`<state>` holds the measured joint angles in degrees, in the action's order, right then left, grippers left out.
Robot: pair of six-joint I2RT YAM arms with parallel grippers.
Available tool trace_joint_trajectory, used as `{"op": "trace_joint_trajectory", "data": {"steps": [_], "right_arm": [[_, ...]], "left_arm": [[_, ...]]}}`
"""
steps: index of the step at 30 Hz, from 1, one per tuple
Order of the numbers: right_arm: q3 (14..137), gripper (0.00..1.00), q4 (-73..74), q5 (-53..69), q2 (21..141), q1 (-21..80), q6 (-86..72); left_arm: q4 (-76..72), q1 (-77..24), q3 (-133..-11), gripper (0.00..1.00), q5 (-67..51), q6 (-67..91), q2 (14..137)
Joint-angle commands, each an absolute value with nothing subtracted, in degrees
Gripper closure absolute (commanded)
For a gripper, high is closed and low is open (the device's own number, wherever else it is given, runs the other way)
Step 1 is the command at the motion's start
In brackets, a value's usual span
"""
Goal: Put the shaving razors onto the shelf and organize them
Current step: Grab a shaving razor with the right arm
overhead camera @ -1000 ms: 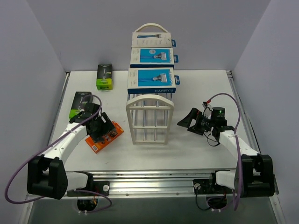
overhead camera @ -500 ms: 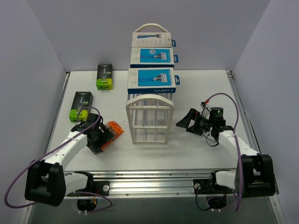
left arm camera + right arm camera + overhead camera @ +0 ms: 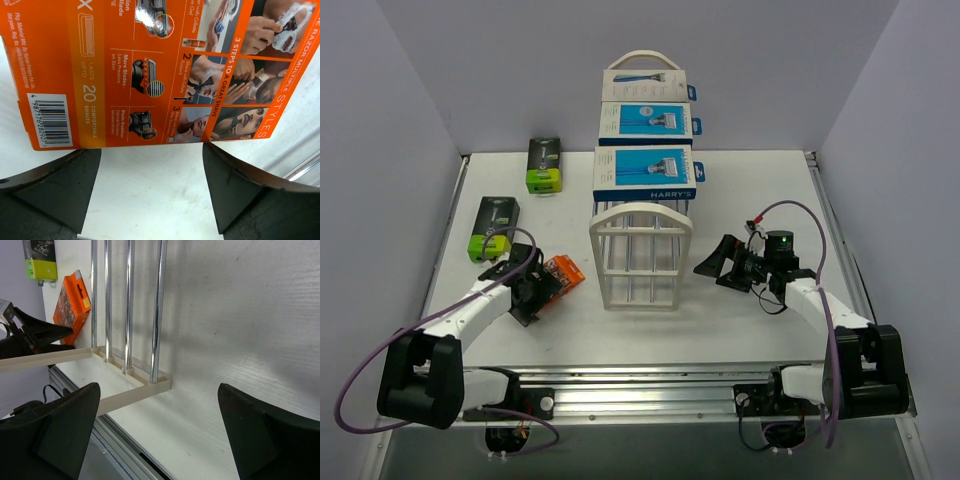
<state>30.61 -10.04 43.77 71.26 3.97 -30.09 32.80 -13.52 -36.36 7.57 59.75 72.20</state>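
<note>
The shelf (image 3: 640,255), a cream-white barred rack, stands mid-table with three blue-and-white razor boxes (image 3: 645,172) on its tiers. An orange razor box (image 3: 563,271) lies left of it, and in the left wrist view the orange box (image 3: 150,70) fills the top. My left gripper (image 3: 530,292) is open, and its fingertips (image 3: 225,165) stop just short of the box's near edge with only bare table between them. To the right of the shelf my right gripper (image 3: 715,265) is open and empty, facing the shelf's chrome bars (image 3: 127,305). Two black-and-lime boxes (image 3: 492,227) (image 3: 543,163) lie at the left.
Grey walls close in the table at the back and both sides. A metal rail (image 3: 650,385) runs along the near edge between the arm bases. In the right wrist view the shelf's base frame (image 3: 125,390) sits low on the table, with the orange box (image 3: 72,300) beyond it.
My left gripper has come down beside the orange box. The orange box is no closer to the shelf. The right gripper edged left.
</note>
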Motion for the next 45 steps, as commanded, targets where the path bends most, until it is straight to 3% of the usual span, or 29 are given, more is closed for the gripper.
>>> {"op": "trace_joint_trajectory", "data": {"steps": [1,21,37,45], "right_arm": [[30.67,0.0,-10.81,43.77,71.89,4.57,-29.18],[31.11,0.0,-10.11,42.37,73.04,5.01,-28.56],[30.94,0.0,-10.55,42.28,72.95,5.45,-28.48],[30.85,0.0,-10.81,42.45,72.33,5.8,-28.56]], "left_arm": [[25.76,-13.71,-36.91,0.09,10.55,59.77,73.99],[22.24,-12.04,-50.19,0.1,10.55,50.36,89.12],[35.59,-10.73,-45.79,0.09,14.58,52.56,71.28],[37.44,-1.16,-43.25,0.09,13.8,54.23,68.56]]}}
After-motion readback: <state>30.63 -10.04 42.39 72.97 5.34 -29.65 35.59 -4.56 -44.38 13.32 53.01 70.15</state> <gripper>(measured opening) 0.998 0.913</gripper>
